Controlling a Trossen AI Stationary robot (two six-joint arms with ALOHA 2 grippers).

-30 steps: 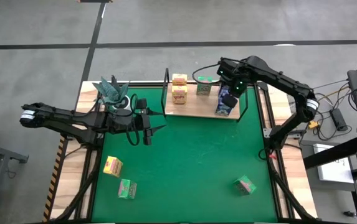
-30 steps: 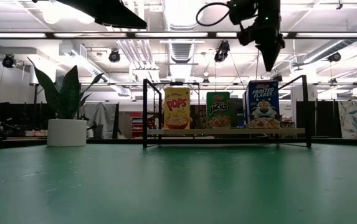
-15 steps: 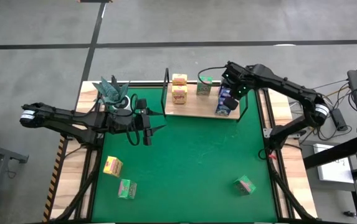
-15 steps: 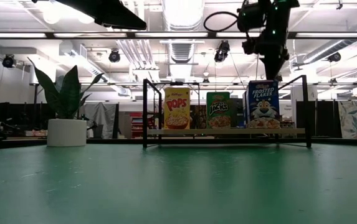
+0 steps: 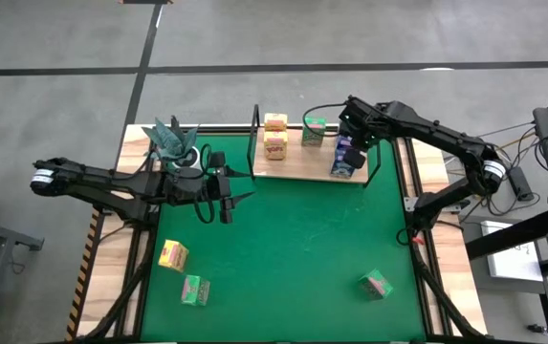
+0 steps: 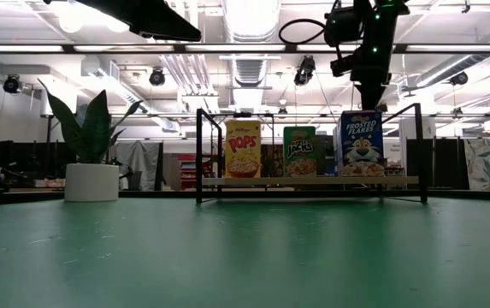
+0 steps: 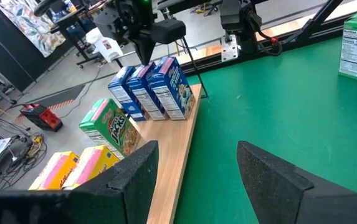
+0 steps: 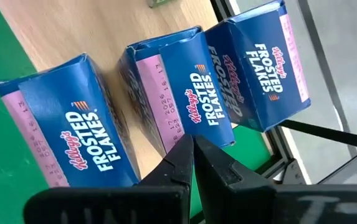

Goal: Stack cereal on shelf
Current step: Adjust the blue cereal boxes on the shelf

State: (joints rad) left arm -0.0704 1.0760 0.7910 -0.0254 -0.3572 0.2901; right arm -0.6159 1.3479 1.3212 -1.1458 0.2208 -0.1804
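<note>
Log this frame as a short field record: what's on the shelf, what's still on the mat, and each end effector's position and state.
shelf: three blue boxes, one green box, two yellow boxes
mat: one yellow box, two green boxes
left end effector: open, empty, above the mat beside the plant pot
right end effector: shut, empty, above the blue boxes

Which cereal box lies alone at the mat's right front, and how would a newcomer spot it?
Start at the large green mat and look away from the shelf, toward the near right corner. A lone green box lies there, turned askew; the other two loose boxes sit together at the near left.
</note>
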